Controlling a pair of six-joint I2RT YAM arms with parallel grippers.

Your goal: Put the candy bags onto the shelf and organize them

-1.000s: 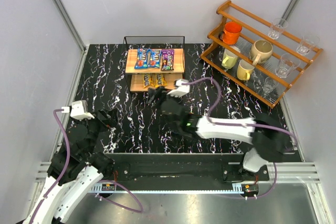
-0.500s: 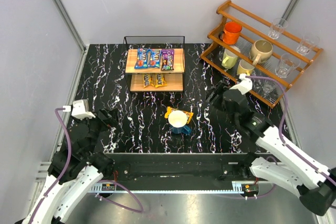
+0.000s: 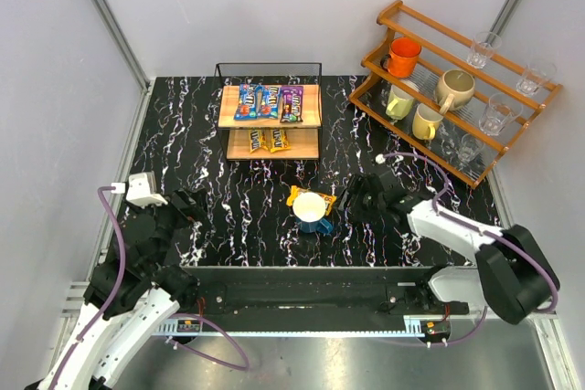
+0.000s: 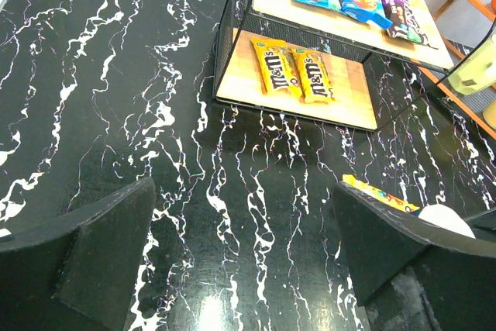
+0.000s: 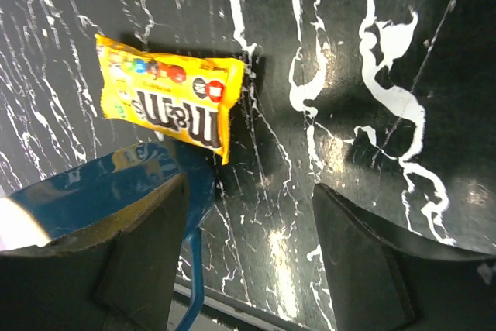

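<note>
Right end effector [image 3: 348, 203] swung beside mug [image 3: 311, 211]; mug overlaps yellow bag [image 5: 167, 106].

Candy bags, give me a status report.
Left gripper open, empty. Right gripper open, empty, near last yellow bag on table. Five bags on shelf. Blue mug crowds it.

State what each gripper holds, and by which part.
Nothing. The left gripper and right gripper are both open and empty; the loose yellow candy bag lies ungripped.
</note>
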